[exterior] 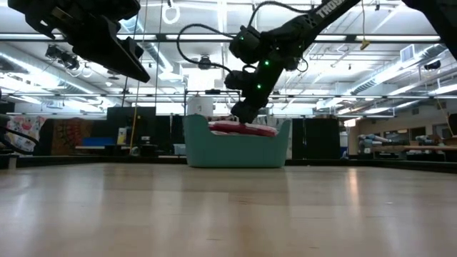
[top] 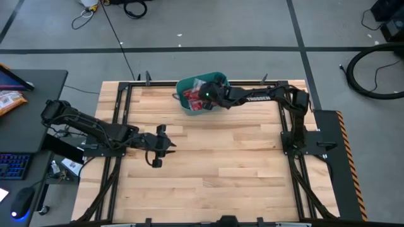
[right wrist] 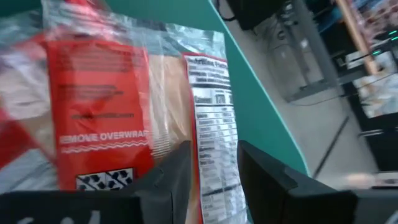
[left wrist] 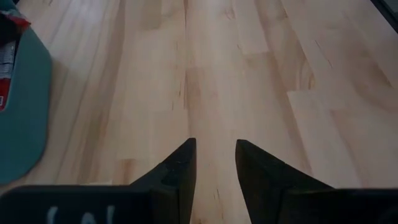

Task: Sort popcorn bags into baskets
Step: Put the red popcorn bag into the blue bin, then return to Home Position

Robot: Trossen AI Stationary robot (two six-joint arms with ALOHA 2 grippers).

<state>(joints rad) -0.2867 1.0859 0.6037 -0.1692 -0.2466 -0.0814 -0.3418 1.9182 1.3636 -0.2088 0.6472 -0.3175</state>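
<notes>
The teal tub [top: 201, 92] stands at the middle of the table's far edge, and it also shows in the low view [exterior: 235, 150]. Several red popcorn packets [top: 194, 97] lie piled inside it, and the top of the pile [exterior: 243, 128] reaches above the rim. My right gripper [top: 208, 96] hangs over the tub, fingers pointing down, just above the pile [exterior: 241, 118]. It is open, and in its wrist view a packet's nutrition label [right wrist: 211, 118] lies flat in the gap between the fingers [right wrist: 214, 171]. My left gripper [top: 161, 146] waits open above bare wood at the table's left [left wrist: 214, 165]. My right gripper has its fingertips [exterior: 240, 120] right at the top of the packet pile, coming from above. I cannot tell whether they touch the uppermost packet [right wrist: 205, 93], which lies flat on the others in the tub.
The wooden tabletop [top: 221, 170] stretches from the tub to the near edge. A dark desk stands beyond the table's left edge with an orange snack bag [top: 9, 101], a keyboard [top: 12, 167] and a mouse [top: 22, 203]. Cables lie on the floor beyond the far edge.
</notes>
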